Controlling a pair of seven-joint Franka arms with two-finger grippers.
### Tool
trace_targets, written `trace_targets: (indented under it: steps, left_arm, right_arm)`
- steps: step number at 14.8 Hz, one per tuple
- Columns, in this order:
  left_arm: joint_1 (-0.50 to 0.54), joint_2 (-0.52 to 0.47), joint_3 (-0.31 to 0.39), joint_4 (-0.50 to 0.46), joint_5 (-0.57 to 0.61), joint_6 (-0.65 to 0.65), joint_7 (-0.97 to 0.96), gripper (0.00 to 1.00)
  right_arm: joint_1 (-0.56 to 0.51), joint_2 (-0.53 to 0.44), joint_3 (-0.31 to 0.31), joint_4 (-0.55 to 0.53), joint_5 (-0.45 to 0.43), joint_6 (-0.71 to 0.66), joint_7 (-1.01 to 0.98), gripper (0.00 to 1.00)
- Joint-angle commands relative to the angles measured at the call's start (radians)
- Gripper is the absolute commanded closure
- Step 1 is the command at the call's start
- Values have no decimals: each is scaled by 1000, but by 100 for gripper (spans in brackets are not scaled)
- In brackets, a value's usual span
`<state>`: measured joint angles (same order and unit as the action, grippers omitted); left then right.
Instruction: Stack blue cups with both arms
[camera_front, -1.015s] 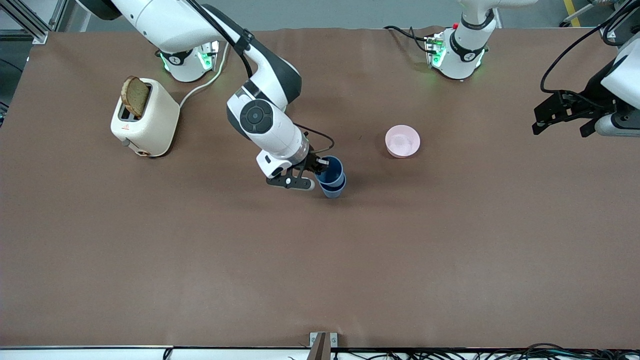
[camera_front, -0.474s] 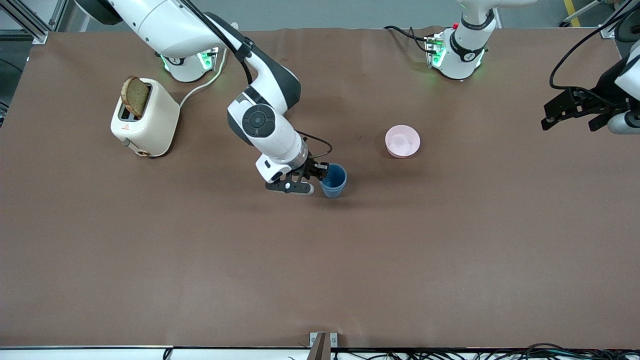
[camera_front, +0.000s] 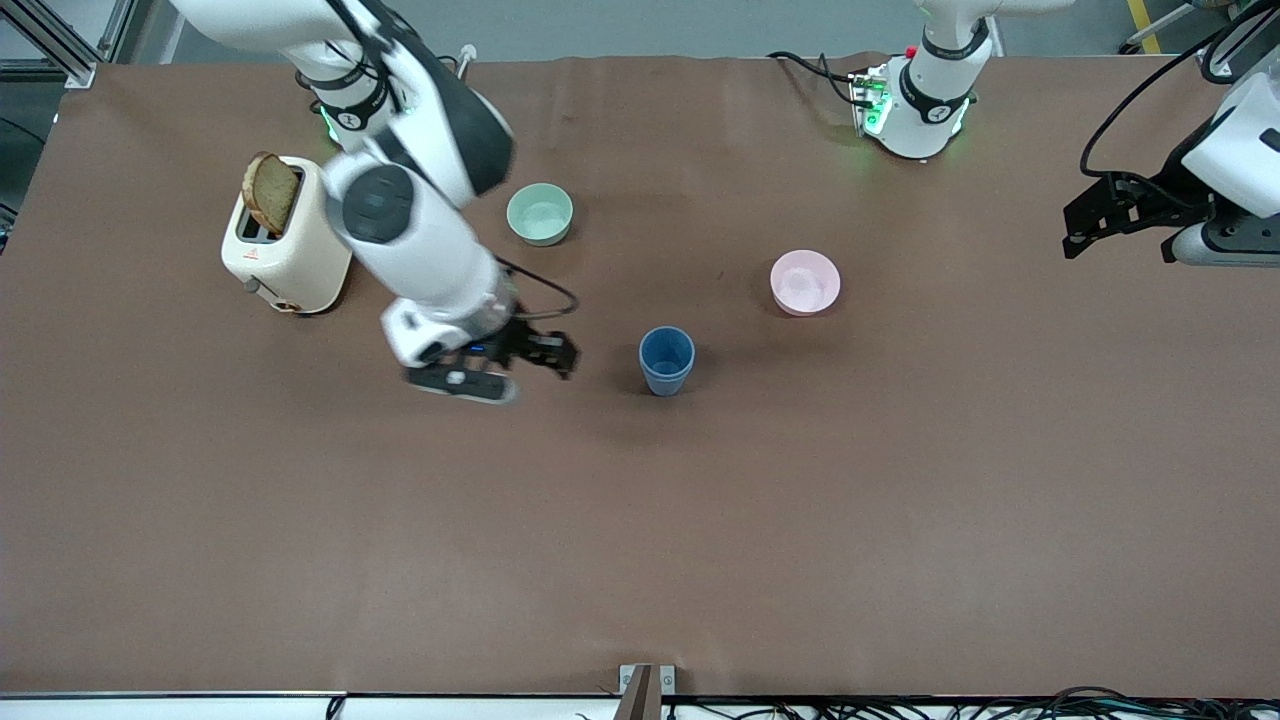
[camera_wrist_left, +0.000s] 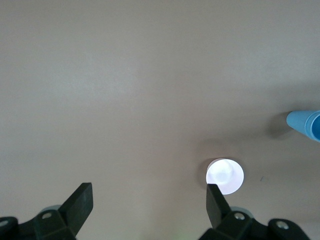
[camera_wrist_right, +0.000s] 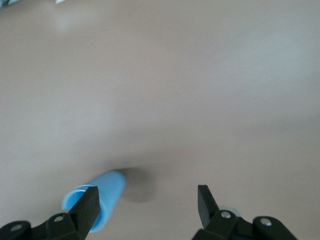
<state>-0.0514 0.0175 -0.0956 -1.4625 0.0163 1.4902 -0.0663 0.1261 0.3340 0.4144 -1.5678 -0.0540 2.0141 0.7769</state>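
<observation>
The blue cups (camera_front: 666, 360) stand upright at mid-table as one nested stack, one inside the other. My right gripper (camera_front: 563, 357) is open and empty, over the table beside the stack toward the right arm's end. In the right wrist view the stack (camera_wrist_right: 98, 199) shows beside one finger of the right gripper (camera_wrist_right: 147, 204), untouched. My left gripper (camera_front: 1116, 245) is open and empty, raised at the left arm's end of the table, and the arm waits. The left wrist view shows the left gripper (camera_wrist_left: 147, 200) wide open, with the stack (camera_wrist_left: 304, 125) at the frame's edge.
A pink bowl (camera_front: 804, 282) sits farther from the front camera than the stack, toward the left arm's end; it also shows in the left wrist view (camera_wrist_left: 225, 176). A pale green bowl (camera_front: 540, 213) sits near the right arm. A white toaster (camera_front: 295, 250) holds a bread slice (camera_front: 271, 192).
My right gripper pushed the upper cup down into the lower one, let go, and drew back toward the right arm's end, uncovering the green bowl. The left gripper shifted slightly.
</observation>
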Motion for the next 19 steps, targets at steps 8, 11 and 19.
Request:
trace_targets:
  steps: [8, 11, 19]
  left_arm:
    - [13, -40, -9, -41, 30, 5, 6, 0]
    - [15, -42, -4, -41, 30, 4, 14, 0]
    - [15, -40, -4, -41, 27, 4, 16, 0]
  right_arm:
    - [-164, -352, -313, -60, 16, -356, -582, 12]
    - [-215, -378, -365, -55, 33, -417, -724, 12]
    - [-214, -368, -414, 57, 34, -572, -823, 0]
